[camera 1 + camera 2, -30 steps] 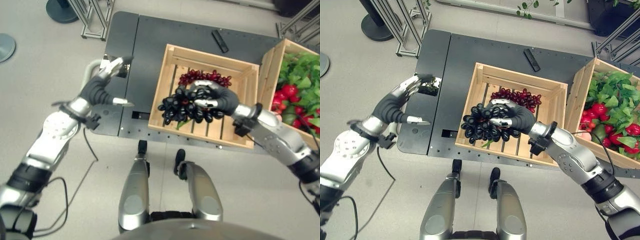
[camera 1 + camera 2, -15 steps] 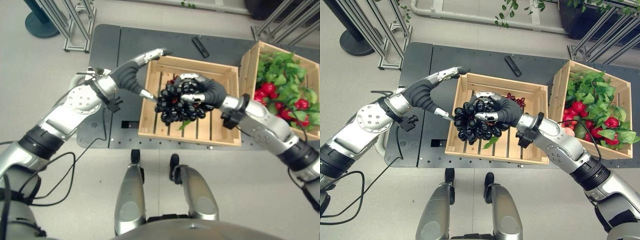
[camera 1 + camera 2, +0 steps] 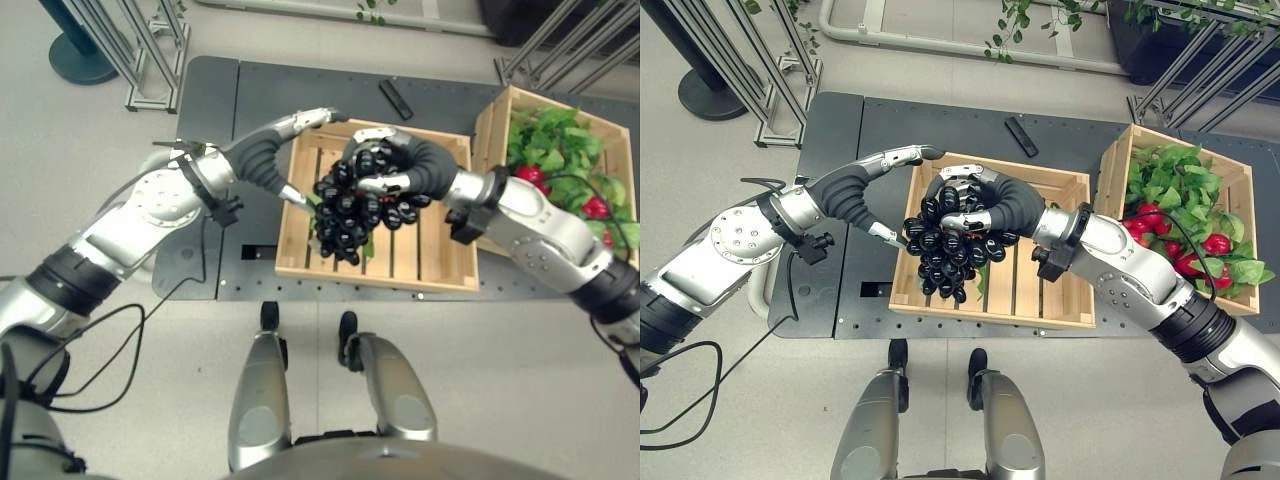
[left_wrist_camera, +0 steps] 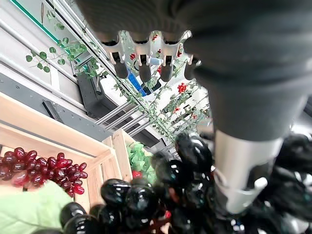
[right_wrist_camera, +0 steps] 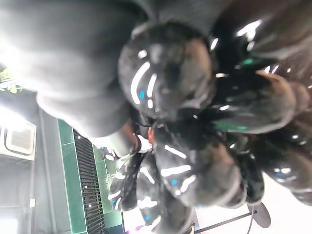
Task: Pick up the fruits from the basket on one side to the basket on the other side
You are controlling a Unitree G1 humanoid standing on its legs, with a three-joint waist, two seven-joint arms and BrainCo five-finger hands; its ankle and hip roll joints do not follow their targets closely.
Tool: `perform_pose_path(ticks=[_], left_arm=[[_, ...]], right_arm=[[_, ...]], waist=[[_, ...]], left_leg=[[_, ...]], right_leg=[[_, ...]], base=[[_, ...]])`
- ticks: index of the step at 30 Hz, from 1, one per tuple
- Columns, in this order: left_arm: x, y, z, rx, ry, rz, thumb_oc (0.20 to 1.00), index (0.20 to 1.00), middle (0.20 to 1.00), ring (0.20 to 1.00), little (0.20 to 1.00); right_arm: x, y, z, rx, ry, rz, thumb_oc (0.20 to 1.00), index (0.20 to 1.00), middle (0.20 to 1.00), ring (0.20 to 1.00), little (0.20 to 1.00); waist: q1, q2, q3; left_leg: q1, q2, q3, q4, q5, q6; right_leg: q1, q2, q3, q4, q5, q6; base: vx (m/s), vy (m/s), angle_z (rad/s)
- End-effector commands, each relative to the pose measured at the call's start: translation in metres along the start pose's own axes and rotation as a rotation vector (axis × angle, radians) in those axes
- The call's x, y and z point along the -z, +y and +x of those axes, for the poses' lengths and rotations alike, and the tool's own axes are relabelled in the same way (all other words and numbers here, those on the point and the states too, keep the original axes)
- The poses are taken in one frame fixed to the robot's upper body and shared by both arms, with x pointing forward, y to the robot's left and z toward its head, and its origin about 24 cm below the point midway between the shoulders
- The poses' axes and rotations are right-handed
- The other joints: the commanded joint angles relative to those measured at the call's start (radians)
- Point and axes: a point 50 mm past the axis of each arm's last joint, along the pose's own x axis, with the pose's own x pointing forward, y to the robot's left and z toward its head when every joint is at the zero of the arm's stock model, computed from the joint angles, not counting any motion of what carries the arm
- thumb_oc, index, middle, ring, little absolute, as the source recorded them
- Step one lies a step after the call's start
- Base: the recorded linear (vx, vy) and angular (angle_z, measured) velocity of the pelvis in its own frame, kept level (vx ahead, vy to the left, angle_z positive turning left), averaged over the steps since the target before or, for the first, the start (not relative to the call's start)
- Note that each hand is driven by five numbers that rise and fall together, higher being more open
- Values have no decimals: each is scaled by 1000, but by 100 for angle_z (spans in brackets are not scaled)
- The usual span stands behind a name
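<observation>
1. The right hand [image 3: 985,205] curls its fingers round the black grape bunch [image 3: 945,250], lifting it above the middle crate [image 3: 1055,310] so the cluster hangs free.
2. The left hand [image 3: 880,170], fingers straight and relaxed, waits just beside the bunch, probably to receive it.
3. Red grapes [image 4: 41,165] lie in that crate; a leafy produce crate [image 3: 1115,160] stands to the right, a black remote [image 3: 1019,136] behind.

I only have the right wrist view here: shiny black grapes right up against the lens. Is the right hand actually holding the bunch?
Observer: Yes. The right hand has its fingers curled round the black grape bunch, which hangs above the wooden crate.
Operator: And the left hand?
Observer: The left hand is open beside the bunch, fingers straight over the crate's rim.
Operator: Anything in the crate?
Observer: Red grapes lie inside, against one wall.
</observation>
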Motion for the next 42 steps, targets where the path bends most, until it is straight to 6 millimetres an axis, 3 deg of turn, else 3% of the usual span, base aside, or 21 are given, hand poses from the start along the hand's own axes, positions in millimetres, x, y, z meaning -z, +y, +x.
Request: perform_pose_path(ticks=[1, 9, 11, 16, 40, 42], left_arm=[[-16, -3, 6, 28, -97, -55, 1000, 1000, 1000, 1000, 1000], [-18, -7, 12, 165, -83, -195, 1000, 1000, 1000, 1000, 1000], [-19, -12, 13, 251, -70, -318, 1000, 1000, 1000, 1000, 1000], [-23, -20, 15, 386, -27, -405, 1000, 1000, 1000, 1000, 1000], [-28, -44, 35, 591, 21, -449, 1000, 1000, 1000, 1000, 1000], [-27, -61, 39, 665, 44, -542, 1000, 1000, 1000, 1000, 1000]], right_arm=[[-34, 11, 14, -82, -177, -59, 200, 200, 200, 200, 200], [-38, 10, 14, -100, -136, -100, 200, 200, 200, 200, 200], [-34, 12, 13, -111, -105, -96, 200, 200, 200, 200, 200], [-27, 12, 11, -118, -57, -86, 200, 200, 200, 200, 200], [-15, 22, 25, -170, -30, -63, 200, 200, 200, 200, 200], [-13, 25, 31, -189, -29, -62, 200, 200, 200, 200, 200]], waist=[[-6, -9, -72], [-11, -2, -73], [-14, 1, -72], [-19, 10, -68], [-26, 22, -65], [-30, 21, -63]], left_leg=[[-3, 26, -39, 50, -62, -18], [-11, 25, -40, 53, -58, -19], [-13, 25, -39, 53, -56, -19], [-14, 25, -38, 51, -51, -19], [-19, 24, -31, 47, -44, -19], [-18, 23, -29, 47, -45, -17]], right_leg=[[10, -62, 18, -68, 64, 104], [8, -64, 17, -69, 70, 106], [6, -63, 19, -70, 72, 106], [8, -63, 19, -76, 78, 108], [6, -68, 27, -81, 85, 115], [4, -68, 28, -84, 87, 116]], base=[[0, 0, 0], [0, 0, 0], [0, 0, 0], [0, 0, 0], [0, 0, 0], [0, 0, 0]])
